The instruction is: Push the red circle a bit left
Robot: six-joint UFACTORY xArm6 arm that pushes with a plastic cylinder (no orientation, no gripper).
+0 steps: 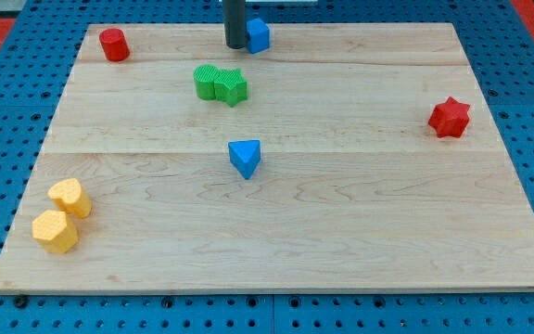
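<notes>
The red circle (113,44) is a small red cylinder near the board's top left corner. My tip (235,44) is the lower end of a dark rod coming down from the view's top centre. It stands far to the right of the red circle, right next to a blue cube (259,35) on its left side. Nothing lies between the tip and the red circle along the top strip.
Two green blocks (220,84) sit together below the tip. A blue triangle (245,157) lies at the centre. A red star (450,117) is at the right. Two yellow blocks (61,216) sit at the bottom left. The wooden board (341,232) lies on blue pegboard.
</notes>
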